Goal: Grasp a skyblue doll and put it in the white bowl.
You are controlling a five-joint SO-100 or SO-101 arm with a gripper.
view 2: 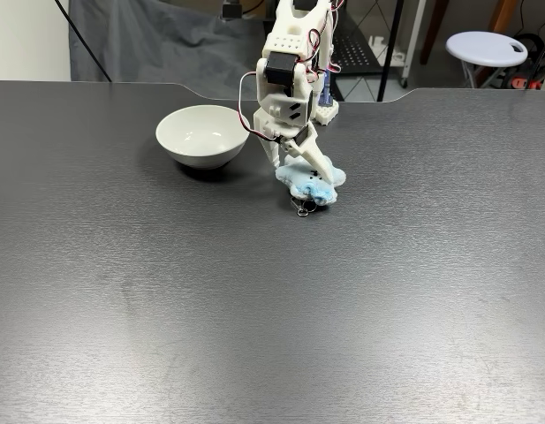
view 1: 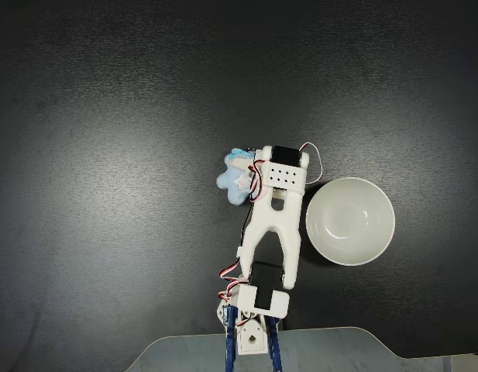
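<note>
— Where are you?
— Grasp step: your white two-finger gripper (view 2: 298,165) sits down on the fluffy pale-blue plush doll (view 2: 312,184); it's not clamped yet.
— Next?
— Close, lift, carry to the glossy round white bowl (view 2: 177,146) beside the gripper.

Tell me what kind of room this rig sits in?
Likely a lab or workshop: a dark grey table carrying the arm, a white stool and cables behind it, and a grey cloth backdrop.

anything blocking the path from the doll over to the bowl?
Nothing visible. The skyblue doll sits at the gripper, and bare table separates it from the white bowl, which looks empty in both fixed views.
</note>
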